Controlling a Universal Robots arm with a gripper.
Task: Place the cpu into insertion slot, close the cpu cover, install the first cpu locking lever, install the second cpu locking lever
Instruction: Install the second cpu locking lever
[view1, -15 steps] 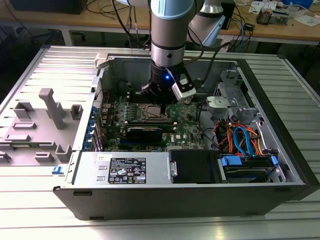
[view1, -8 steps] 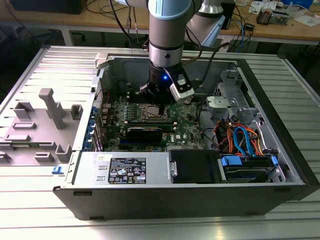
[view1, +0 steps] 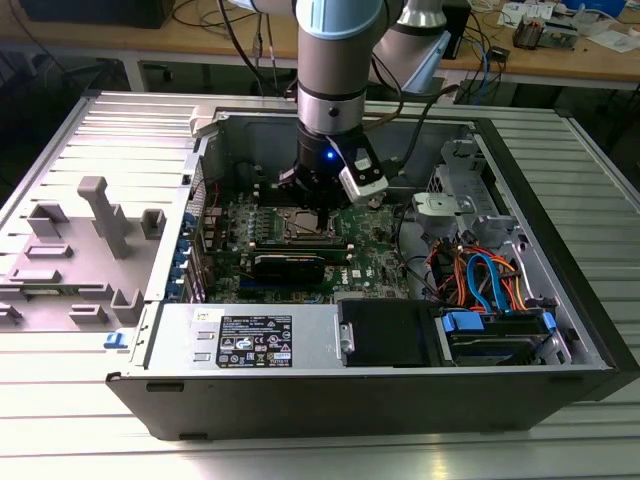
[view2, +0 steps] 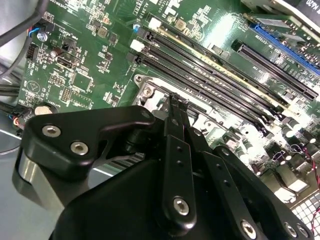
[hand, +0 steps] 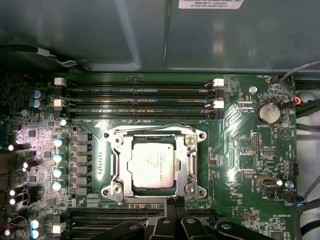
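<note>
One cpu sits in the insertion slot, its silvery-grey top facing up, and the cpu cover lies flat over it, its cut-out centre framing the chip. The socket's dark centre is hidden under the chip, so only a thin dark margin shows along the chip's edges. A thin wire lever runs along the frame edge nearest the upper memory slots; whether it is latched is hard to make out. In the exterior view the slot is a small square on the motherboard, partly covered by the gripper.

The gripper has its two black fingertips pressed together with no gap between them, right at the edge of the cover frame. In the second wrist view the fingers meet at the frame's rim, and the gripper body blocks most of the socket.

Four long black memory slots lie above the socket in the first wrist view; more at the opposite side are cut off by the gripper. One coin battery sits well apart on the board.
</note>
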